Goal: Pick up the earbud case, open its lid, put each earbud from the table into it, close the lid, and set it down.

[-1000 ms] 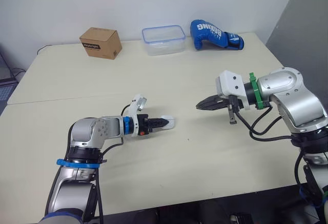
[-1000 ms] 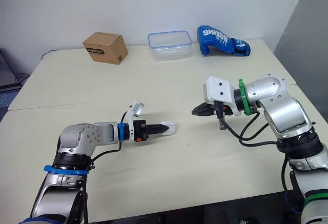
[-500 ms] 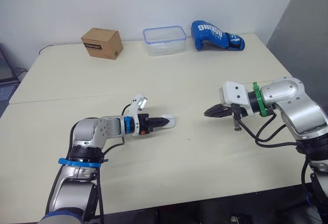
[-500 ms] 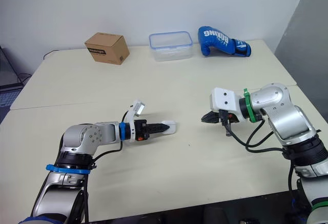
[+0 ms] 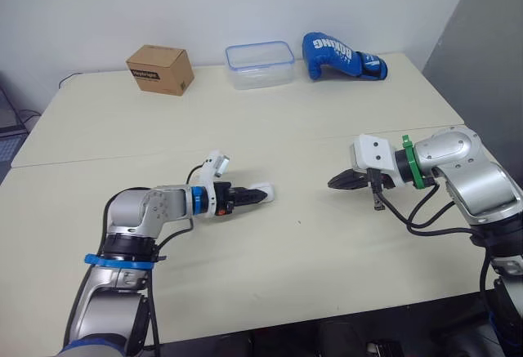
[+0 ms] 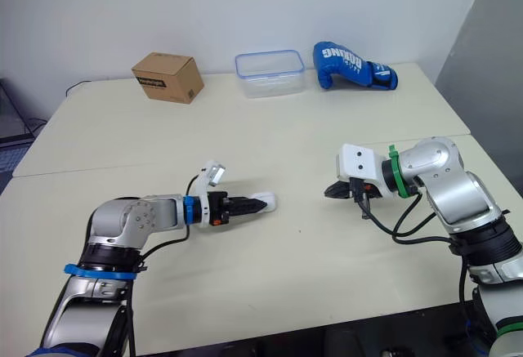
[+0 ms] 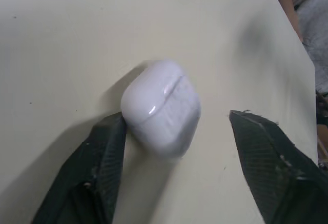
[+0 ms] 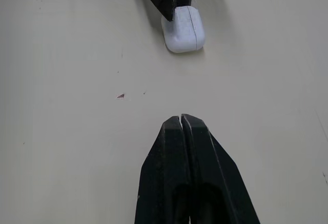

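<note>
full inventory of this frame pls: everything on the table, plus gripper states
earbud case: 1, white, lid closed, on the table left of centre, between the left gripper's fingers
cardboard box: 1, brown, far edge of the table, left side
plastic container: 1, clear with a blue rim, far edge, middle
boxing glove: 1, blue, far edge, right of the container
table: 1 surface, cream, with a seam across it
left gripper: 1, black fingers, open around the case, one finger touching it
right gripper: 1, black fingers, shut, right of centre, pointing toward the case, apart from it
</note>
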`<state>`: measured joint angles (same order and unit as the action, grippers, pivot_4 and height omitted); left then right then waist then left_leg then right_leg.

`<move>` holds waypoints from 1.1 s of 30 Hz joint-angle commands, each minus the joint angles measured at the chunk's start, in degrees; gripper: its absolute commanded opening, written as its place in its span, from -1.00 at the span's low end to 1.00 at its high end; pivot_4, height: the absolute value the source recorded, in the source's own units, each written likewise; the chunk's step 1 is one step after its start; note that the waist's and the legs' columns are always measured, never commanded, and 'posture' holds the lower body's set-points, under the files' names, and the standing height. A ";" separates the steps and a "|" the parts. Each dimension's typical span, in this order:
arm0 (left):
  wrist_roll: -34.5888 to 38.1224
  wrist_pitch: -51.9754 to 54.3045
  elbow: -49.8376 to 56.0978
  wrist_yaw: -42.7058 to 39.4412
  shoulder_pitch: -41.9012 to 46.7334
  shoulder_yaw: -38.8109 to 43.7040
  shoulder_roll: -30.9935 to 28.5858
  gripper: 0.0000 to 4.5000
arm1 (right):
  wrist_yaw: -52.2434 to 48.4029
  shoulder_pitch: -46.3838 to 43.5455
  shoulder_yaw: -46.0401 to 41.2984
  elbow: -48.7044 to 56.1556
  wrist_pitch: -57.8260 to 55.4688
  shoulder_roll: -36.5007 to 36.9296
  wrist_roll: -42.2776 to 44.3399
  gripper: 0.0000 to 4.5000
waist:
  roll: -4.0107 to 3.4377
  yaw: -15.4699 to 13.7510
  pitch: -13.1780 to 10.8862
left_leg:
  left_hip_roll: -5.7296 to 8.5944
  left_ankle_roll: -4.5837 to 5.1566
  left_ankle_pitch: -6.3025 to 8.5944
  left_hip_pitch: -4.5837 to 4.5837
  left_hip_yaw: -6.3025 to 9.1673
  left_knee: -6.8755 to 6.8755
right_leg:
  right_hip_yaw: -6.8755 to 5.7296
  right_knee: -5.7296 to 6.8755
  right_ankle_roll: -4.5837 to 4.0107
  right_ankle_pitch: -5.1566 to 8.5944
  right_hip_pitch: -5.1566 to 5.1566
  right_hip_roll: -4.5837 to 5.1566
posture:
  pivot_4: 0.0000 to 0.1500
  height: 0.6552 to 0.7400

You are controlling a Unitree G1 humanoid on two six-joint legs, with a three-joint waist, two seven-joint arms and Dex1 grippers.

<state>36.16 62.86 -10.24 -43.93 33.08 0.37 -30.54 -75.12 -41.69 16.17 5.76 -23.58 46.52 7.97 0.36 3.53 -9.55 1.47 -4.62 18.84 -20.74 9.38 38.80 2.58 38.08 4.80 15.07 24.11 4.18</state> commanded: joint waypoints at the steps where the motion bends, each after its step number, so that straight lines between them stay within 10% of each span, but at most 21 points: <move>1: -2.25 -1.37 1.72 0.04 -3.04 1.77 -4.41 0.43 | -0.36 -0.29 -0.71 0.56 0.62 -0.04 0.47 -1.00 | 0.00 0.17 0.00 | -0.02 0.00 0.00 0.00 -0.01 -0.02 | 0.00 -0.01 0.00 0.00 0.01 -0.01 | 1.00 1.00; 10: 0.64 -7.83 16.07 -1.67 -16.82 12.27 -11.80 0.43 | 2.11 5.06 -4.04 7.44 -3.96 0.46 3.36 -1.00 | -0.01 -0.26 -0.01 | -0.02 0.00 0.01 -0.07 -0.01 -0.07 | 0.02 -0.13 0.00 0.00 0.05 0.01 | 1.00 1.00; 20: -3.15 -26.11 40.45 6.05 -46.22 21.36 0.64 0.43 | 18.65 27.97 -11.49 25.95 -21.74 -6.16 13.71 -1.00 | 0.05 -2.76 0.02 | -0.05 0.13 0.11 -0.07 -0.08 -0.04 | 0.01 -0.24 -0.07 -0.05 -0.11 0.07 | 1.00 1.00; 33: -8.03 -38.18 41.41 10.13 -52.55 18.24 6.28 0.43 | 23.59 41.08 -15.20 25.18 -12.07 -6.51 13.52 -1.00 | 0.07 -3.14 0.01 | -0.13 0.35 0.24 0.66 -0.13 -0.14 | -0.05 -0.47 -0.05 -0.03 -0.86 -0.03 | 1.00 1.00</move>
